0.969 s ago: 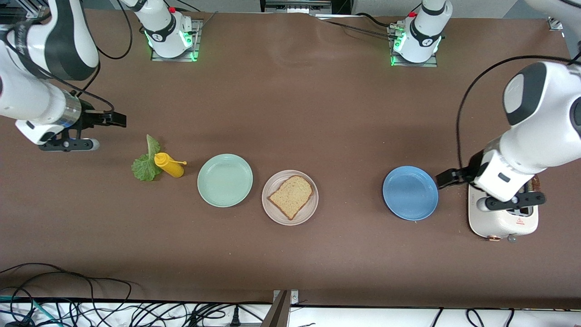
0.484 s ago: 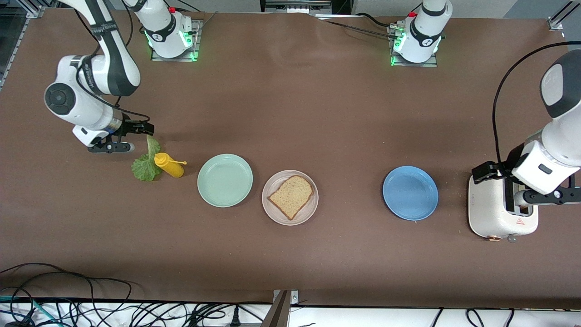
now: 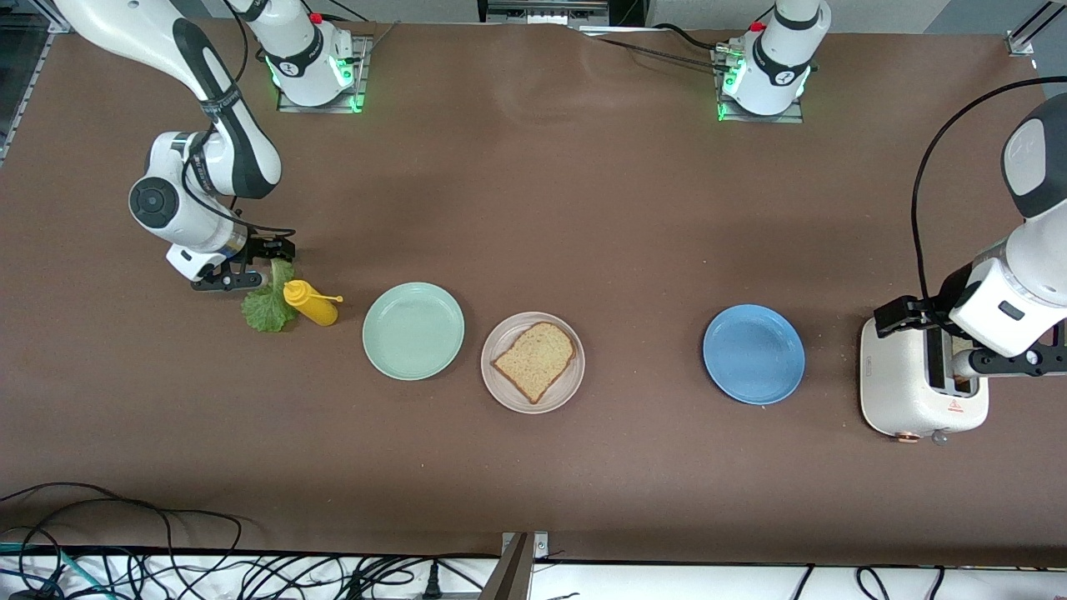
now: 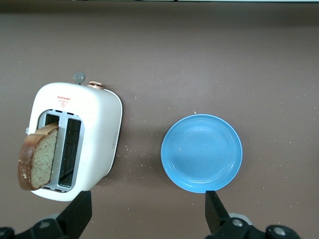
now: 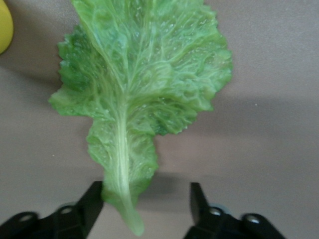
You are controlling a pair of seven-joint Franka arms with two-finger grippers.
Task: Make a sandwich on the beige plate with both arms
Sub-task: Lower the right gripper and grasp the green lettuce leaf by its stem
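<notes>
Since the earlier frames the right arm has swung down from the table's edge and brought the right pincer (image 3: 268, 265) low to the stem end of the lettuce leaf (image 3: 268, 302), while the left arm has drawn back so that the left pincer (image 3: 959, 333) now hangs over the toaster (image 3: 904, 387) rather than beside the blue plate (image 3: 753, 354). In the right wrist view the lettuce leaf (image 5: 144, 94) lies flat on the brown table (image 5: 269, 149) with its pale stem running between the two black fingers (image 5: 92, 204); one finger is at the stem's edge and the other stands apart from it, so the jaws are partly open around the stem and not yet clamped on it. A yellow mustard bottle (image 3: 311, 302) lies on its side touching the leaf, on the side toward the mint green plate (image 3: 413, 331). The beige plate (image 3: 508, 387) sits just beside the mint green plate, slightly nearer to the front camera, and carries one slice of bread (image 3: 535, 360). The blue plate stands well apart, toward the left arm's end of the table, with the toaster near it. In the left wrist view the left pincer's fingers (image 4: 79, 211) are spread wide and empty above the table (image 4: 199, 59), and a second slice of bread (image 4: 39, 157) stands up out of one slot of the toaster (image 4: 97, 129), beside the blue plate (image 4: 202, 153).
</notes>
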